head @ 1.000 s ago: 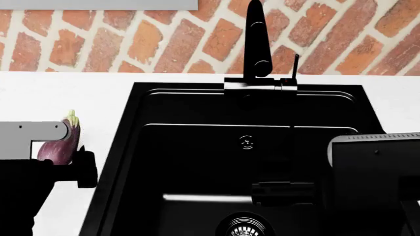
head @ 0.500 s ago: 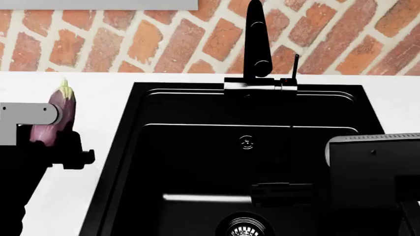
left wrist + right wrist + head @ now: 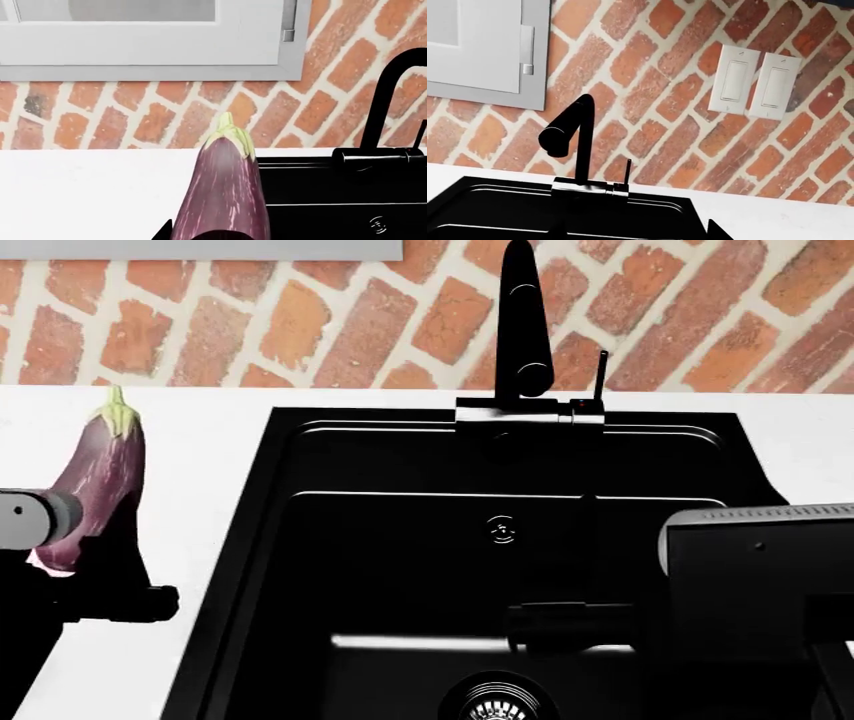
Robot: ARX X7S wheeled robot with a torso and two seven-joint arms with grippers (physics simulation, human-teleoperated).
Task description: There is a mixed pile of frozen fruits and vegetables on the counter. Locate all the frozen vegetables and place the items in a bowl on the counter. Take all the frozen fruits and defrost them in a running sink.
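Left gripper (image 3: 74, 570), lower left of the head view: clamped on the lower body of the purple eggplant (image 3: 94, 485), which stands nearly upright, green stem cap uppermost, above the white counter (image 3: 187, 450) just left of the black sink (image 3: 400, 560). Faucet (image 3: 523, 325): top centre, against the brick wall (image 3: 267, 320). Right arm (image 3: 761, 610): lower right, over the basin; its gripper's state cannot be told. Drain (image 3: 497, 702): bottom centre.

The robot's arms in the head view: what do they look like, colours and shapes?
Boxy and two-toned. The left arm has a pale grey rounded block on matte black parts, with a small black side knob. The right arm is a dark charcoal box with a ribbed light-grey top edge. No cables or markings are visible.
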